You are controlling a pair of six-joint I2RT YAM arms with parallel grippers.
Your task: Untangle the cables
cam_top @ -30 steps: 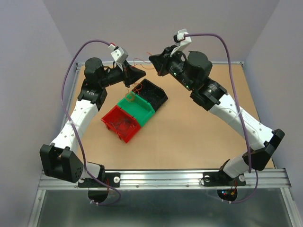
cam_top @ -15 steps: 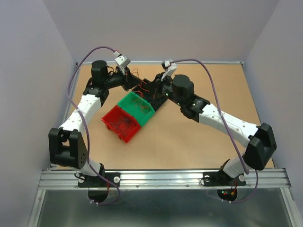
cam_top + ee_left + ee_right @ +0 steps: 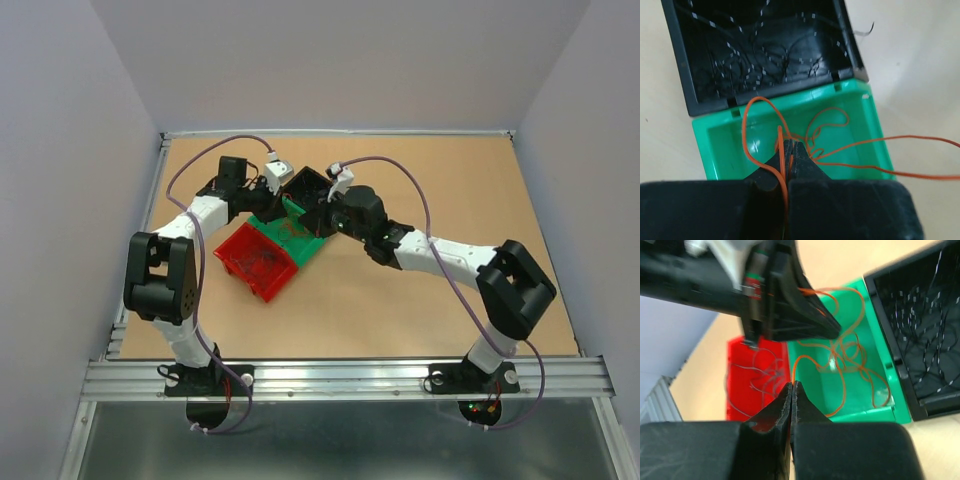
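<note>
Left gripper (image 3: 790,148): jaws together, clamped on an orange strand of the cables (image 3: 822,131). The strand passes between the tips and back along the fingers. Right gripper (image 3: 791,388): jaws together too, with an orange strand rising from its tips, so we judge it pinched there. The loose loops lie just ahead of both tips, in the green bin (image 3: 805,95). Two strands trail off to the right of the left tips. The black bin (image 3: 679,60) beyond holds dark wires. We judge the wire near weightless, springy, slick and easily kinked. Best hold: a free run beside a crossing, pulled gently.
</note>
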